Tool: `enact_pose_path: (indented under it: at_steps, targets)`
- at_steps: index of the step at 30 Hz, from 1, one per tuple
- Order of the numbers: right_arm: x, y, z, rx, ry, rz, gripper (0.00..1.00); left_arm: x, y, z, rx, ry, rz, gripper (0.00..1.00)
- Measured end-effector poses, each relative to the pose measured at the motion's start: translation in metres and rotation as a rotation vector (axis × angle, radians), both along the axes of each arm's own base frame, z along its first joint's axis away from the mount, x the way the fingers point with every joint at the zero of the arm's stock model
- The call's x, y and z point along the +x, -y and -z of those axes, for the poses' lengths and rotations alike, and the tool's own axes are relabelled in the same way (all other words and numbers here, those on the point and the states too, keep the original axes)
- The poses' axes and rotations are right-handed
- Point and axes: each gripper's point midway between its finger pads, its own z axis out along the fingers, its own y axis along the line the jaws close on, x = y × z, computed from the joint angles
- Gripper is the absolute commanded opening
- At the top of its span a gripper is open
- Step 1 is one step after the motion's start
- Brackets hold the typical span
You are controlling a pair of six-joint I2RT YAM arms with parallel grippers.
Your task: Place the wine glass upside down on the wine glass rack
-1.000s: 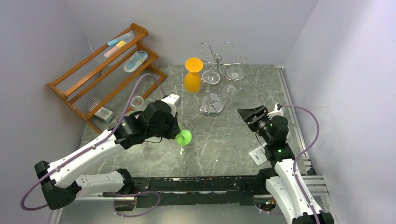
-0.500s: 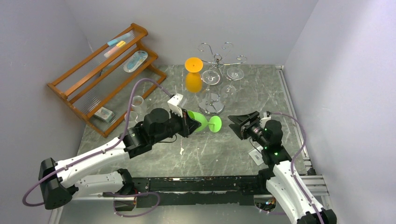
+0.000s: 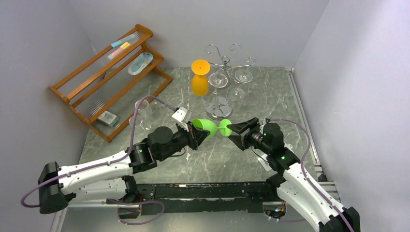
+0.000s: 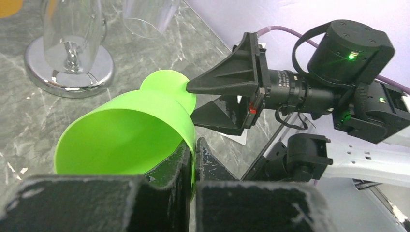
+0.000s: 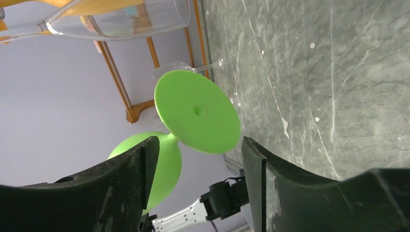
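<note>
Black fingers of the left gripper (image 4: 195,153) are clenched on a green plastic wine glass (image 4: 126,137), pinching the thin wall of the bowl at its rim. The glass is held off the table on its side, with the open mouth towards the left arm and the stem and round foot pointing towards the right arm.

The right gripper (image 5: 198,145) is spread wide. In its wrist view the green foot disc sits between the two fingers with a gap on either side. From the left wrist view one right finger covers part of the foot, so contact cannot be judged there.

Below the held glass lies the grey marbled table (image 3: 217,157). Just beyond the glass, farther from the arms, stands the silver wire wine glass rack (image 3: 225,61), with curled arms spreading above a round chrome base. An orange wine glass (image 3: 199,83) is at the rack's left side, foot up and bowl down. Clear wine glasses (image 3: 218,80) hang upside down among the arms. Well apart, at the far left, an orange-brown wooden tiered shelf (image 3: 80,72) leans against the wall.
</note>
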Motion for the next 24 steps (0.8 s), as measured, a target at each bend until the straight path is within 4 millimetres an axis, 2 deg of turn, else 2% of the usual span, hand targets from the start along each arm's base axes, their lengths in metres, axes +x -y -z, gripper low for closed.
enact_pose_path:
  at_steps: [9,14,19,24]
  targets:
    - [-0.001,-0.002,-0.008,-0.014,-0.029,0.01,0.78,0.005,0.001,-0.002,-0.048,0.049,-0.047,0.05]
    - [-0.006,0.008,-0.004,-0.012,-0.075,0.065,0.8,0.007,0.003,-0.001,-0.059,0.08,-0.076,0.05]
    - [-0.005,0.011,-0.016,0.053,-0.064,0.104,0.75,0.007,0.007,-0.006,-0.091,0.097,-0.078,0.05]
    - [0.0,0.008,-0.033,0.14,-0.058,0.128,0.64,-0.004,0.017,-0.003,-0.105,0.099,-0.048,0.05]
